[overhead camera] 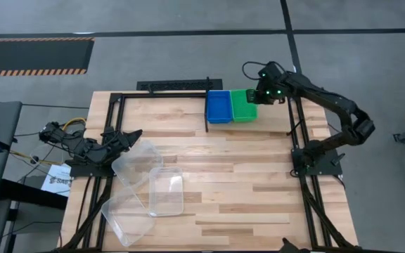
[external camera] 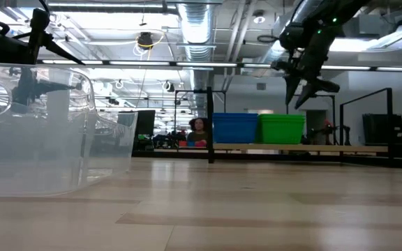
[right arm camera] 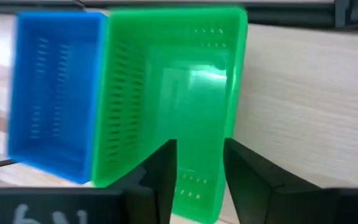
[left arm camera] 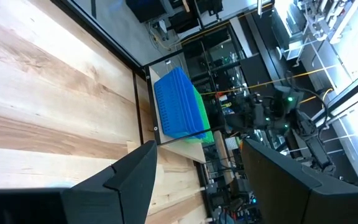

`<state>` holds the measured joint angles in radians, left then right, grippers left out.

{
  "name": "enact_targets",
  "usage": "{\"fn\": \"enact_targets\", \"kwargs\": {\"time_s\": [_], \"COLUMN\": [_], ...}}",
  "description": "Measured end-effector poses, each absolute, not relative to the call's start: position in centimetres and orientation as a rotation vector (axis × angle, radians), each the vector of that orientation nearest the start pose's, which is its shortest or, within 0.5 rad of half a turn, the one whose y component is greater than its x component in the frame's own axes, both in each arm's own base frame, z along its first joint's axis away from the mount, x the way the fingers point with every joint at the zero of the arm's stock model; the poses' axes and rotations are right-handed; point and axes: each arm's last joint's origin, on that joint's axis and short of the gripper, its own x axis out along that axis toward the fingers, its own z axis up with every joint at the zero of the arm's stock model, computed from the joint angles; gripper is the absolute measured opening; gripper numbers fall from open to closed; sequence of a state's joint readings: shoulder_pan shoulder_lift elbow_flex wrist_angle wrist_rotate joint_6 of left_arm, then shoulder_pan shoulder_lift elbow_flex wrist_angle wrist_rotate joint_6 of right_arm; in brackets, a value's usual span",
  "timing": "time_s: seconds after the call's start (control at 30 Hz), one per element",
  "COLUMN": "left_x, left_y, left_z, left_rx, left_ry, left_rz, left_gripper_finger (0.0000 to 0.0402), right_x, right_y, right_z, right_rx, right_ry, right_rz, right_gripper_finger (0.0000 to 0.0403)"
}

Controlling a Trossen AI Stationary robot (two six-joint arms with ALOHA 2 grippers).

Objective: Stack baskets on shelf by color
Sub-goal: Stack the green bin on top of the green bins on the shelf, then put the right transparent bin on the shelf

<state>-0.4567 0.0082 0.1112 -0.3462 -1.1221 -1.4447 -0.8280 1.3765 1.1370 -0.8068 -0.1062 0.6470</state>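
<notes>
A blue basket (overhead camera: pixel 219 105) and a green basket (overhead camera: pixel 244 104) stand side by side, touching, on the light-wood shelf (overhead camera: pixel 276 121) at the table's far side. My right gripper (overhead camera: pixel 255 96) hangs open above the green basket (right arm camera: pixel 166 81). In the low view its fingertips (external camera: pixel 306 94) stay clear of the basket's rim (external camera: pixel 281 117). Three clear baskets (overhead camera: pixel 133 163) (overhead camera: pixel 166 190) (overhead camera: pixel 127 219) lie near the table's left and near edges, partly overlapping. My left gripper (overhead camera: pixel 136 135) is open, just beyond the farthest clear basket. One clear basket (external camera: pixel 40 132) fills the low view's left.
Thin black rails (overhead camera: pixel 207 105) frame the shelf, with an upright post (external camera: pixel 210 125) left of the blue basket. The shelf's wood lies bare to the right of the green basket (right arm camera: pixel 303 93). Bare plank tabletop (overhead camera: pixel 245 183) lies between the clear baskets and the right arm's base.
</notes>
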Motion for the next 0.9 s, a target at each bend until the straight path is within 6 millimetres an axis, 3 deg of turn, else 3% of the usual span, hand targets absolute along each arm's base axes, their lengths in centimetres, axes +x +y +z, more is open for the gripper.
{"fn": "enact_targets", "kwargs": {"time_s": [0.17, 0.43, 0.7, 0.9], "left_x": [7.7, 8.4, 10.0, 12.8], "left_y": [-0.9, -1.7, -2.5, -4.3], "left_z": [17.2, 18.3, 23.0, 25.2], "left_rx": [-1.232, -1.206, -1.029, -0.969], "left_ry": [-0.306, -0.201, -0.099, 0.27], "left_rz": [0.616, 0.381, 0.386, 0.467], "left_gripper_finger": [0.0224, 0.0224, 0.0224, 0.0224], "right_x": [17.8, 18.6, 20.6, 23.8], "right_y": [-18.2, -14.3, -12.3, -10.5], "right_z": [30.5, 33.6, 33.4, 32.1], "right_rx": [0.972, 0.853, 0.791, 0.714], "right_ry": [0.624, 0.506, 0.547, 0.62], "right_rz": [-0.871, -0.685, -0.568, -0.445], "right_gripper_finger": [0.0174, 0.0174, 0.0171, 0.0175]}}
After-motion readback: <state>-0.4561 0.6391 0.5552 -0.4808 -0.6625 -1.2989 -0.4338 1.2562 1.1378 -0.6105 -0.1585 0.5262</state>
